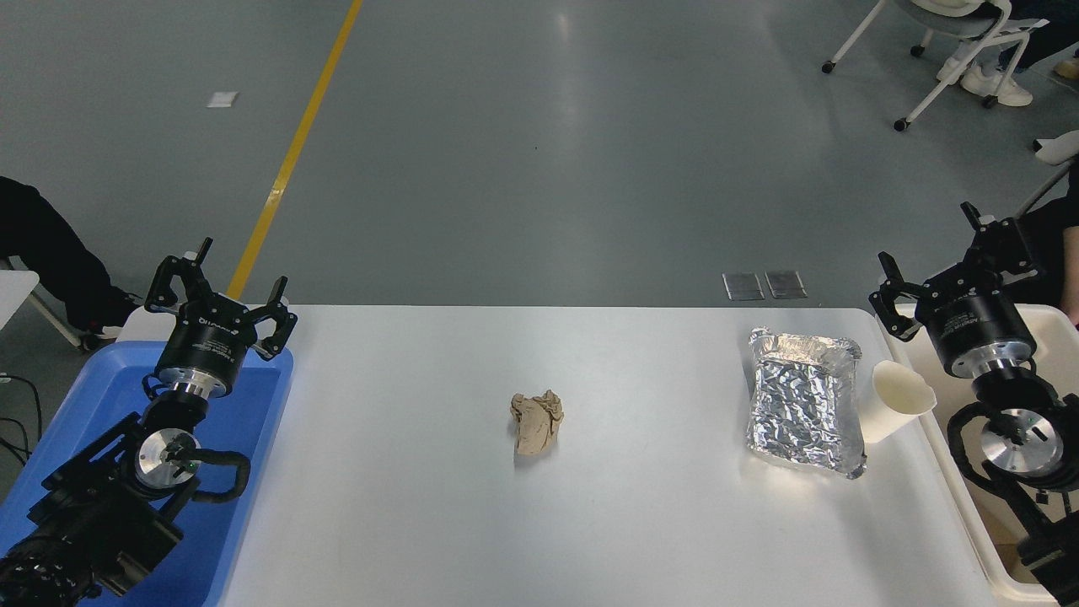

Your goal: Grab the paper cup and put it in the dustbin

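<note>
The paper cup (899,410) stands on the counter (539,506) beside the foil tray (802,402), just below and left of the right gripper (927,253), whose fingers (887,271) spread wide, empty, above the dustbin (969,506).

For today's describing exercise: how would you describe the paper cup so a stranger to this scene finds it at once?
Start at the white table and go to its right edge, by the cream dustbin. Right of the crinkled silver foil tray stands the paper cup, upright. It is smooth, cream-white and tapered, much smaller than the tray.
</note>
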Controlling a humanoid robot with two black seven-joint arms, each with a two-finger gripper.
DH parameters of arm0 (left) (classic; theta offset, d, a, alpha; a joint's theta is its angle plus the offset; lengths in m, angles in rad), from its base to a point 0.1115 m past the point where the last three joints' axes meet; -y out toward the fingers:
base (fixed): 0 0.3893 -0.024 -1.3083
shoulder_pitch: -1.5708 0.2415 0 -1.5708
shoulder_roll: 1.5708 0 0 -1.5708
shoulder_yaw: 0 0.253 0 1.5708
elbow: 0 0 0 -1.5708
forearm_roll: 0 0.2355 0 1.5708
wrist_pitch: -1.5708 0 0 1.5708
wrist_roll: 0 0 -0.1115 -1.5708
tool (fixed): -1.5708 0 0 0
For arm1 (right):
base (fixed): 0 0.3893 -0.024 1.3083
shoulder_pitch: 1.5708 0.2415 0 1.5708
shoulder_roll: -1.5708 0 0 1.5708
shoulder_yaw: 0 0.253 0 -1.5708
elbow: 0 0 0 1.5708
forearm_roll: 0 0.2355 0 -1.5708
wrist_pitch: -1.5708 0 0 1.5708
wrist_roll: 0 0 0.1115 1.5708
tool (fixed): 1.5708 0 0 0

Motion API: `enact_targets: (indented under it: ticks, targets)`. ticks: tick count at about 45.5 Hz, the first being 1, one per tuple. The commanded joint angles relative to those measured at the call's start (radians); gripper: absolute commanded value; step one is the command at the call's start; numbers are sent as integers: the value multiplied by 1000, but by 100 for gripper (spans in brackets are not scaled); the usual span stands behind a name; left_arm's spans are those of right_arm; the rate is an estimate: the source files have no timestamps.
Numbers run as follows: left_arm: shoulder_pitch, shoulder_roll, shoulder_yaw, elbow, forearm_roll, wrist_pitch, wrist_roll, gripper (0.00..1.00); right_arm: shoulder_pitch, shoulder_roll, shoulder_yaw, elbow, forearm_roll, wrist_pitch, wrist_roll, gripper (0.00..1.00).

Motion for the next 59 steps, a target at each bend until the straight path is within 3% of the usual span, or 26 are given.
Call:
enact_targets:
  ticks: [1,59]
  targets:
    - [0,0,-1,-1,0,0,0,99,0,-5,4,-2,0,0,0,100]
    - [-2,0,0,-1,1,-2,-3,99,91,-55,-133,-50,12,-12,0,100]
